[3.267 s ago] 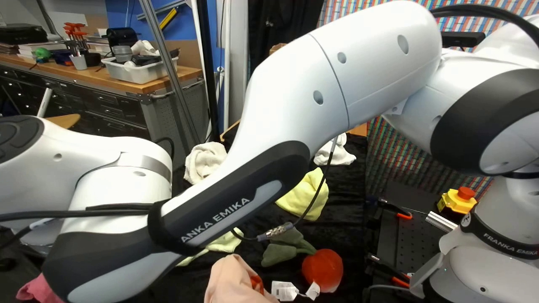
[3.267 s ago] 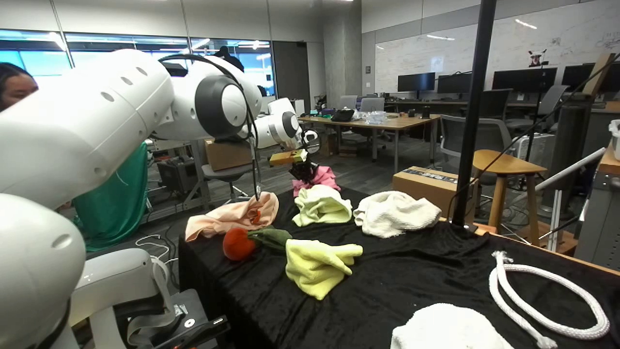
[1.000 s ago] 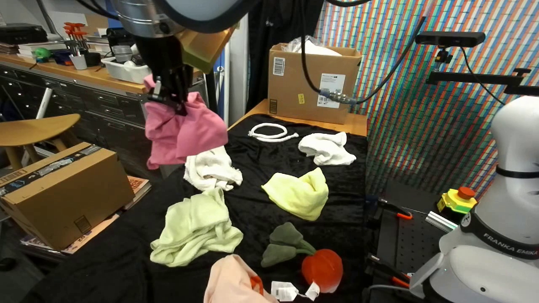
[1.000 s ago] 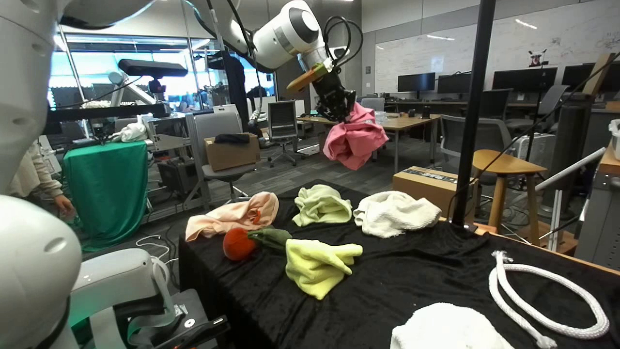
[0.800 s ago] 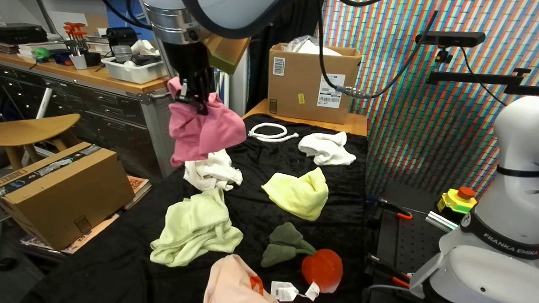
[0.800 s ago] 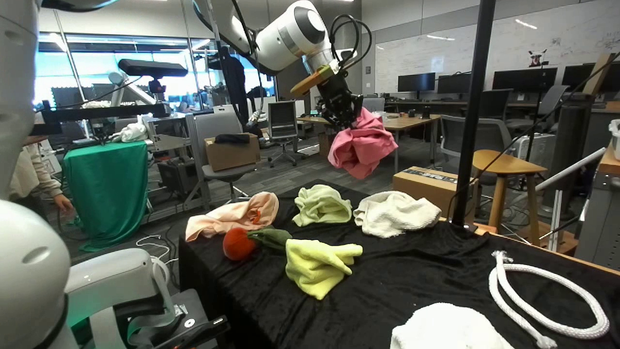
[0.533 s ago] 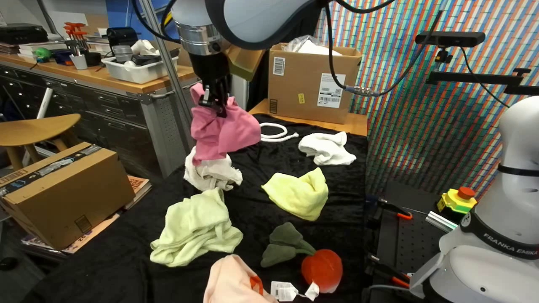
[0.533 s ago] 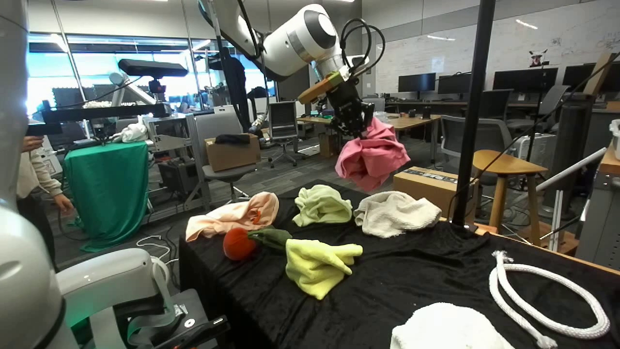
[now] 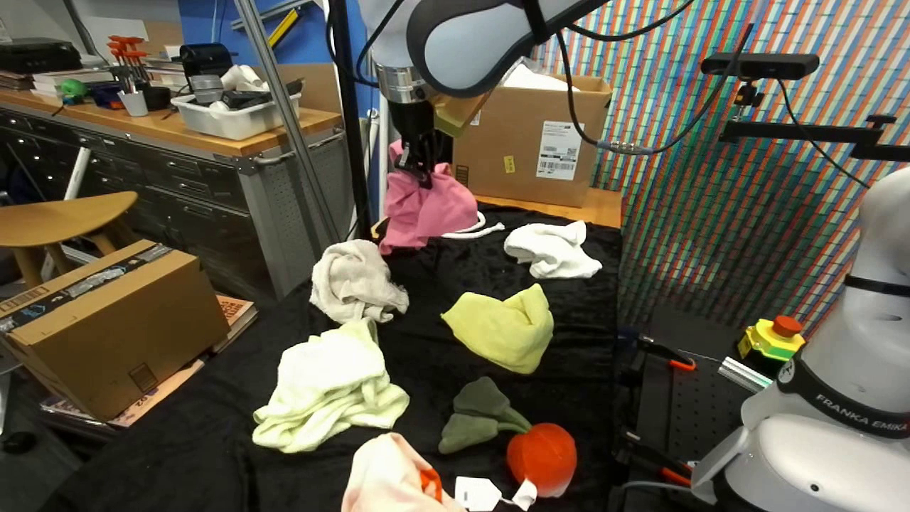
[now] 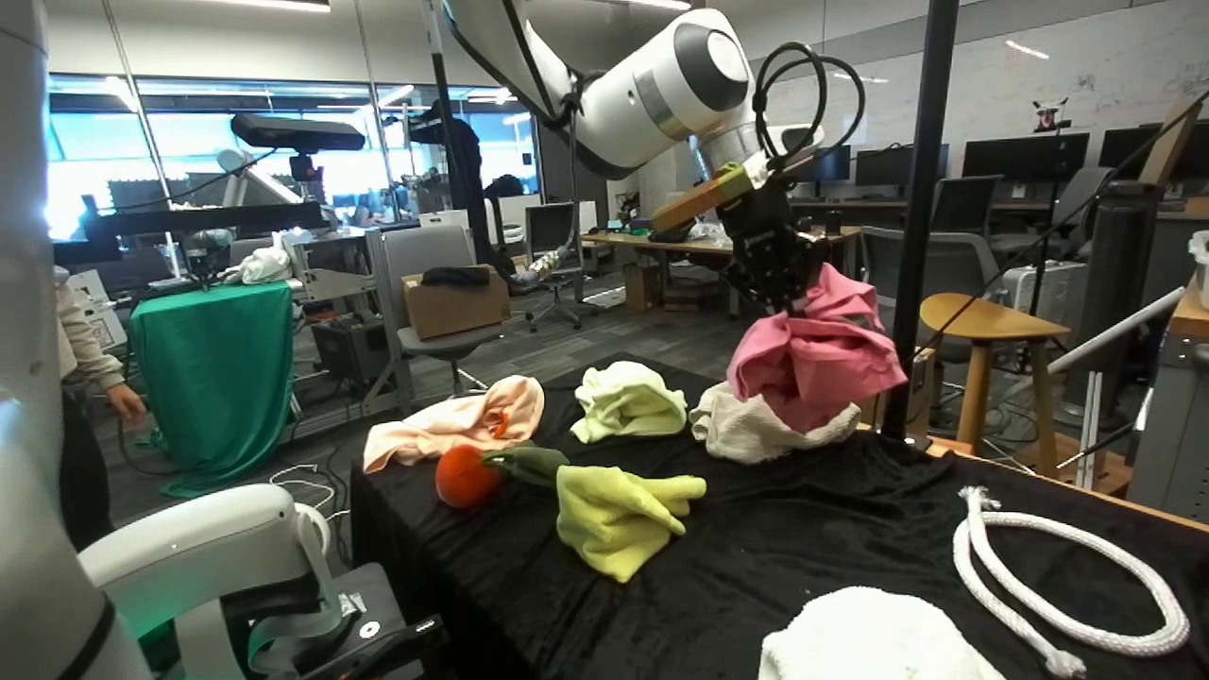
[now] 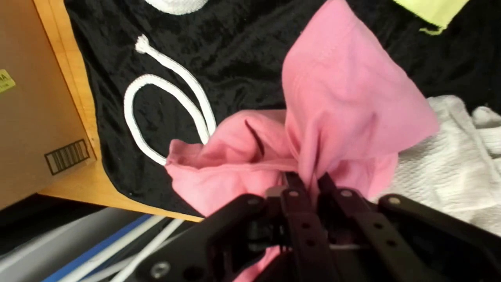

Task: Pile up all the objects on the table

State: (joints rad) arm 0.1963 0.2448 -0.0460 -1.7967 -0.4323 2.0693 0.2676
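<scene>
The black gripper [image 11: 309, 180] pinches a crumpled pink cloth [image 11: 340, 94]; piling looks unstarted: bunched yellow cloth [image 10: 619, 519] and orange-red plush ball [image 10: 465, 477] lie apart below it.

- Your pink cloth [image 11: 352, 94] looks smooth and matt
- Your off-white cloth [image 11: 442, 168] looks rough and nubby
- Your counter [image 10: 756, 538] is wood under black, softly sheened velvety cloth
- Your orange-red ball [image 9: 542, 459] looks plush
- Your white arm [image 10: 619, 121] looks smooth and glossy
</scene>
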